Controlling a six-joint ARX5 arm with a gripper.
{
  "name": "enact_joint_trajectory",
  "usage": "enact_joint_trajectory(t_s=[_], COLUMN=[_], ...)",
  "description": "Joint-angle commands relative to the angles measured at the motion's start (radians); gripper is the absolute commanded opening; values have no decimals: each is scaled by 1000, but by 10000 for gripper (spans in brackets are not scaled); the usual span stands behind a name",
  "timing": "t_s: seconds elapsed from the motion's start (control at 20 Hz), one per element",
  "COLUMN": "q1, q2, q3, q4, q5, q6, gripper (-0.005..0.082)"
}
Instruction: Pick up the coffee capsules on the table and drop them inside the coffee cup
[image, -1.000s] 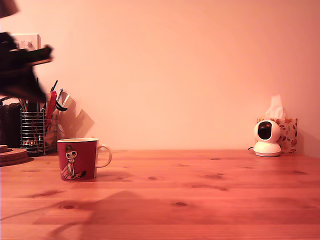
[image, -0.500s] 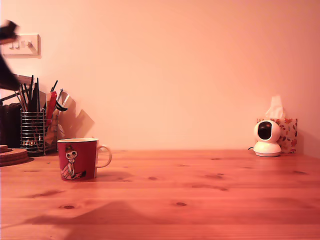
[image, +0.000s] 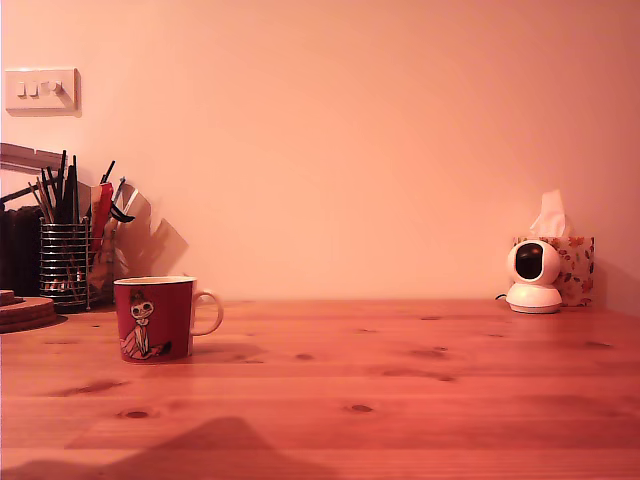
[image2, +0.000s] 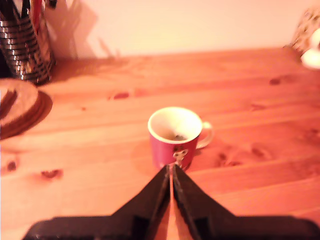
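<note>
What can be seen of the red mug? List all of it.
The coffee cup is a red, ceramic-looking mug with a pale rim, pale inside and pale loop handle pointing to the exterior view's right. A cartoon figure is printed on its side. It stands upright on the table, touching nothing else. The wrist view shows something small and dark at its bottom, too blurred to identify.

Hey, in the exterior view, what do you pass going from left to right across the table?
Cork coasters → wire pen holder → red mug → white camera → tissue box.
</note>
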Motion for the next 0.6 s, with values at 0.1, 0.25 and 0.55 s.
enact_joint_trajectory(t_s=[0.1,0.25,0.55], q1=[1,1,1], q2=[-24,-25,-25], q3=[-25,-25,-25], q4=[-27,-47,-87], q5=[-3,-13,-31], q6=[-3,-3,-13], gripper=[-20,-20,-20])
